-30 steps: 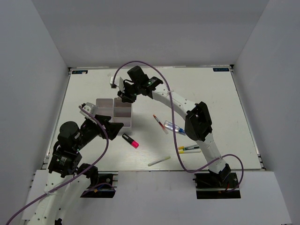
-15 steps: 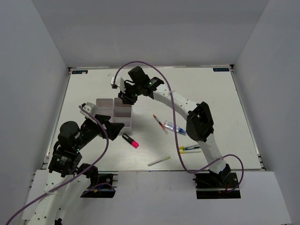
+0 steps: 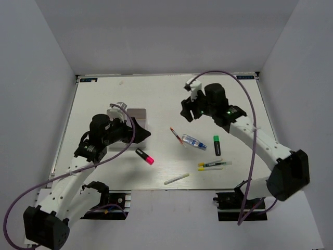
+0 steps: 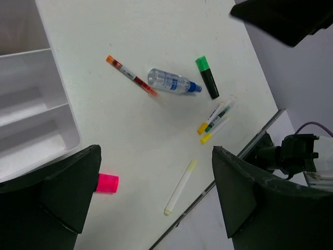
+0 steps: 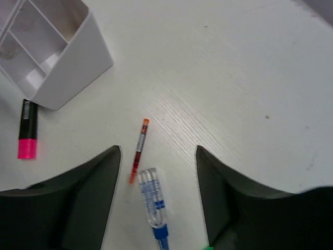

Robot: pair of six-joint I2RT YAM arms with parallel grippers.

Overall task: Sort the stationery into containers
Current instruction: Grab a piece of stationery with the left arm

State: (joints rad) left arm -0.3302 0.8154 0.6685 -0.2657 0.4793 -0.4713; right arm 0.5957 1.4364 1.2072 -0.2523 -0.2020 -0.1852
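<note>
Hovering over the red pen [image 5: 138,151], right fingers [image 5: 73,203] spread empty, left fingers [image 4: 47,198] likewise; pen looks light, stiff, slick, so pinch mid-barrel, across its width.

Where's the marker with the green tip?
In the top view, the green-tipped highlighter lies loose right of centre. It is just right of the clear-blue tube and a little beyond the yellow-capped markers.

- A white table [image 3: 156,99] — evenly lit — fills the enclosure.
- Plain grey walls [image 3: 166,36] rise at its left, far and right.
- A pale ledge [image 3: 171,219] lines the near edge.
</note>
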